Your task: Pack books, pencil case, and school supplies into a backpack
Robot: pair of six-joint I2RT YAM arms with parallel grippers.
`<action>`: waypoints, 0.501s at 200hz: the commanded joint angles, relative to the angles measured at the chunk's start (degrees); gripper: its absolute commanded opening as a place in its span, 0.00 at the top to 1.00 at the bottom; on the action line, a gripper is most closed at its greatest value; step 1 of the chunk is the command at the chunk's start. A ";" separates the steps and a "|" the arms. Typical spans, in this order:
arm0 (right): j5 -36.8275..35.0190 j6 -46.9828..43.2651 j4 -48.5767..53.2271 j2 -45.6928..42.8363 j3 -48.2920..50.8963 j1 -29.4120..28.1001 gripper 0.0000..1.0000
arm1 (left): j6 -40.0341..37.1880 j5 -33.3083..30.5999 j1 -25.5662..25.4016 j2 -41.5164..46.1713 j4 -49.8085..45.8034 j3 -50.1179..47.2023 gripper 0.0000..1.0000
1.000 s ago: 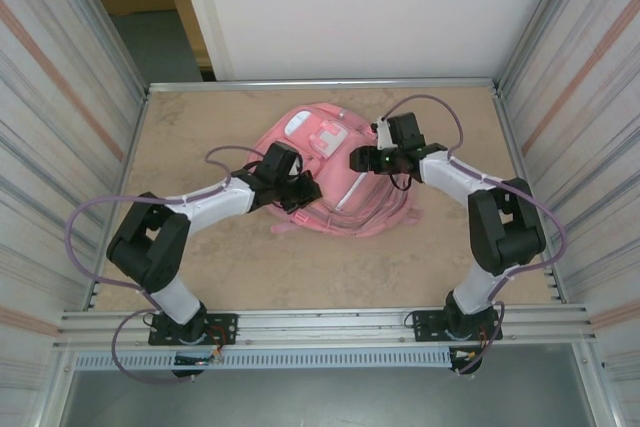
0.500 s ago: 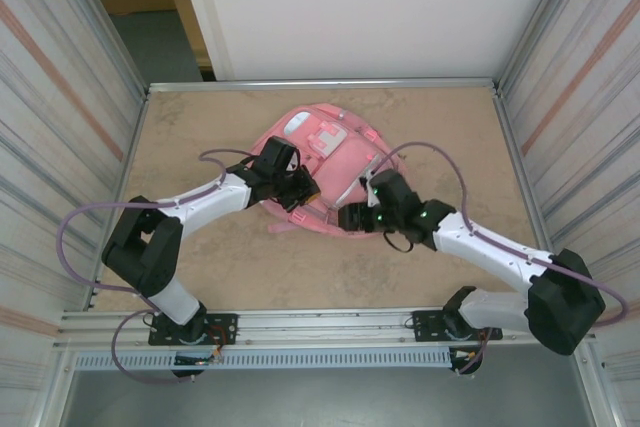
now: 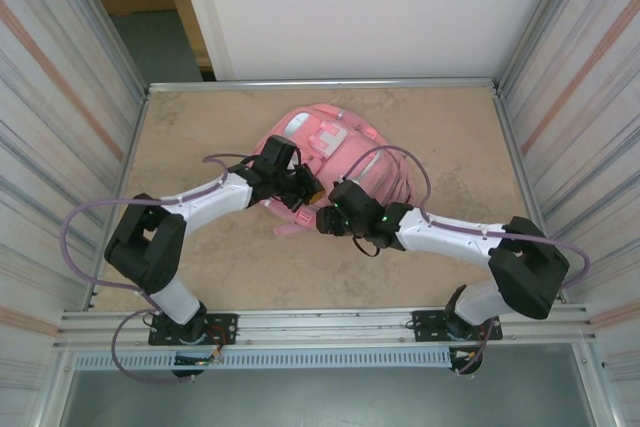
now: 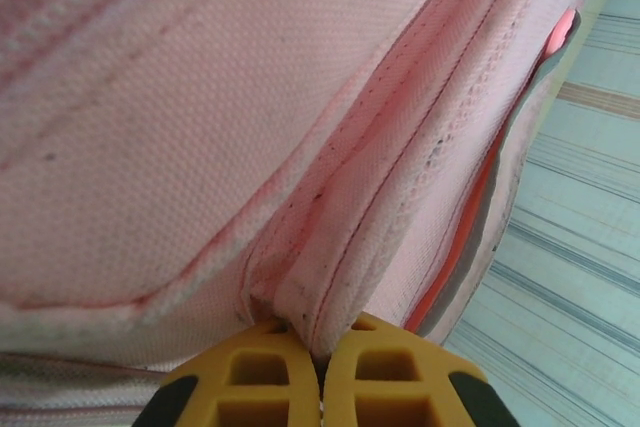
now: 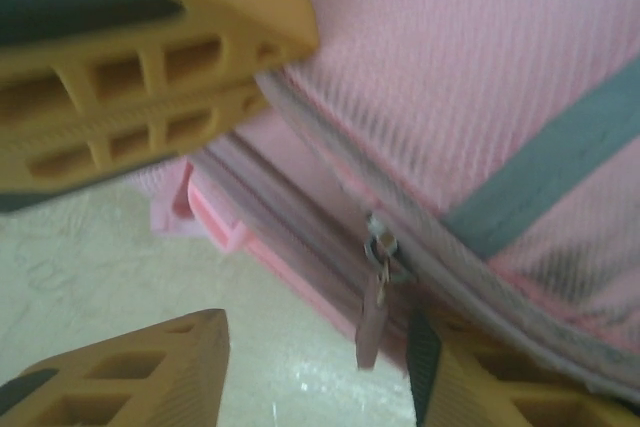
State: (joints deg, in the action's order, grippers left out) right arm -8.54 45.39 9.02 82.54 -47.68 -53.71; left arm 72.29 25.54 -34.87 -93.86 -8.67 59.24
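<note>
The pink backpack lies mid-table, soft and floppy. The left gripper pinches a fold at its seam. The right gripper stands open around the zipper pull, likely the best small handle.

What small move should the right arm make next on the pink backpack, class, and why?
Probably close the right gripper on the zipper pull: its jaws stand open with the pull hanging between them, while the left gripper pinches the backpack fabric, bracing it.
</note>
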 commanded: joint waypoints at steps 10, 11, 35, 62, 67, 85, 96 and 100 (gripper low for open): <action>-8.40 -1.25 -0.15 1.96 -1.23 0.01 0.64 | 0.67 4.72 -0.44 0.00 3.40 0.15 1.00; -8.37 -1.26 -0.19 2.07 -1.29 0.01 0.64 | 0.66 4.66 -0.41 0.00 3.39 0.12 1.00; -10.23 -1.29 0.80 3.93 -2.52 -0.48 0.80 | 0.02 4.06 -0.42 0.00 2.87 0.07 1.00; -12.96 0.70 5.71 3.62 -3.14 -0.60 0.95 | -2.36 2.77 0.78 0.56 0.90 -0.09 1.00; -12.94 0.74 6.65 3.23 -3.06 -0.59 0.96 | -3.39 1.68 1.14 0.69 0.02 -0.09 1.00; -12.47 -0.62 9.65 0.73 -1.85 -0.43 0.97 | -6.46 0.66 3.23 0.64 -1.80 0.31 1.00; -10.85 -2.65 10.70 -1.42 -0.39 -0.03 0.97 | -9.21 2.32 4.67 0.07 -1.33 0.84 1.00; -9.83 -3.62 10.83 -2.34 0.25 0.36 0.97 | -10.10 2.92 5.18 -0.19 -1.87 1.25 1.00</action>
State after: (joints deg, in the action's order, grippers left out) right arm -16.67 44.56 13.69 84.99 -49.30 -54.68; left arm 69.14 26.76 -33.36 -94.41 -8.40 59.24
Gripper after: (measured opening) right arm 0.063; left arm 0.051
